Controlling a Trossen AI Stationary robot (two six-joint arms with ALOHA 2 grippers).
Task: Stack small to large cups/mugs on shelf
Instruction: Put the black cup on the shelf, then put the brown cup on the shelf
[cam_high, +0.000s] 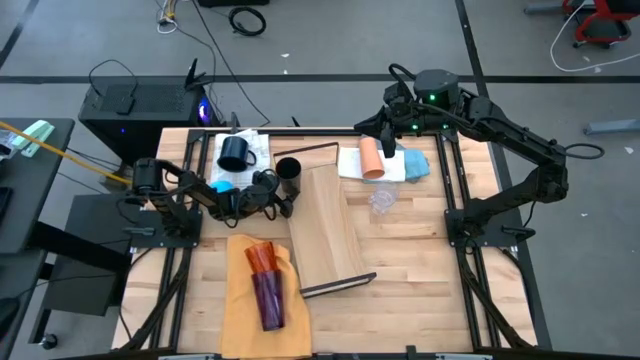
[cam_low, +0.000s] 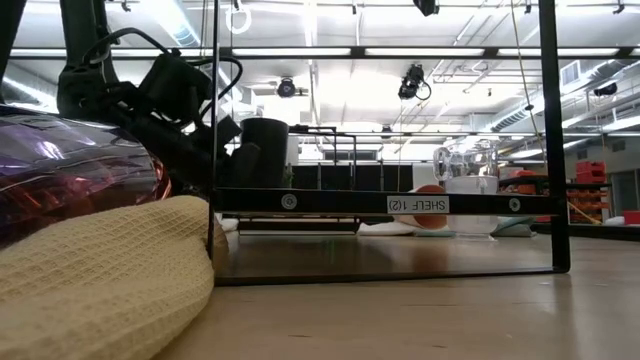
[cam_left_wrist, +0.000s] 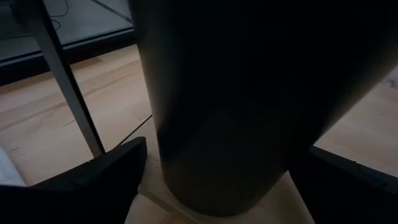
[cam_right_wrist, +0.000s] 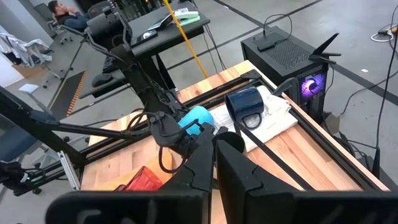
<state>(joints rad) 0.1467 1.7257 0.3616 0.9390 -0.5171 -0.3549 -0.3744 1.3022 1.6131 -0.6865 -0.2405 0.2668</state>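
left gripper (cam_high: 277, 192) is standing fingers apart around the black cup (cam_high: 288, 174), sitting on the shelf (cam_high: 330, 222) end; looks like placing's happening; next it's needing a clean retreat; right gripper (cam_high: 388, 140) is waiting, pinched together

The shelf (cam_high: 330, 225) plank lies mostly bare, open to reach from above. At its far corner the black cup (cam_high: 288, 173) stands between the left gripper (cam_high: 277, 190) fingers (spread wide). A clear cup (cam_high: 381, 202) sits just beside the plank's right edge.
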